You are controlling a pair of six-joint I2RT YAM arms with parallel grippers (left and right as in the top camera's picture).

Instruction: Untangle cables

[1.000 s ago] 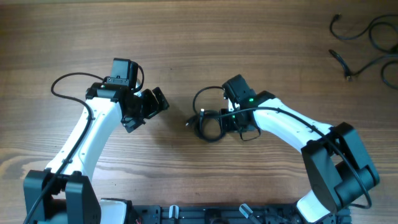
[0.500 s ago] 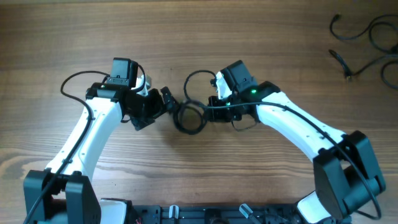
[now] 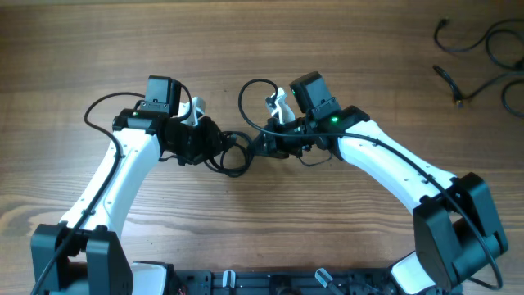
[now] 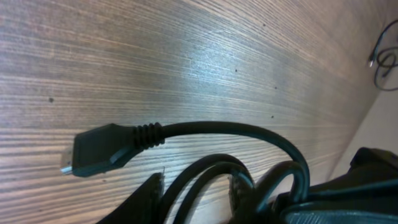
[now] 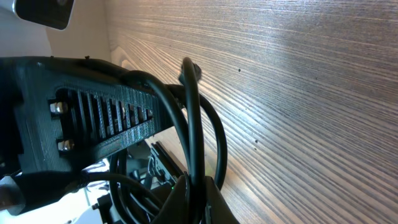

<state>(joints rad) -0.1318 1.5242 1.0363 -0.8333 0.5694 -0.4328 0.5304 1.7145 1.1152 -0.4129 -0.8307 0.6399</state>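
The cables form a small black coiled bundle (image 3: pixel 237 154) at mid-table, hanging between my two grippers. My left gripper (image 3: pixel 218 145) meets the bundle from the left. In the left wrist view two strands (image 4: pixel 205 177) curve between the left gripper's (image 4: pixel 196 186) fingers, and a black plug end (image 4: pixel 93 151) with a metal tip hangs free over the wood. My right gripper (image 3: pixel 264 144) meets the bundle from the right. The right gripper (image 5: pixel 196 179) is shut on one upright strand (image 5: pixel 189 118).
More loose black cables (image 3: pixel 483 49) lie at the far right back corner of the wooden table, also showing in the left wrist view as the far cables (image 4: pixel 385 56). The left arm's body (image 5: pixel 81 112) fills the left of the right wrist view, close by.
My right gripper has carried the bundle leftward and slightly back to meet the left arm. The left gripper, wide open before, has moved right onto the bundle and is closing around its strands.
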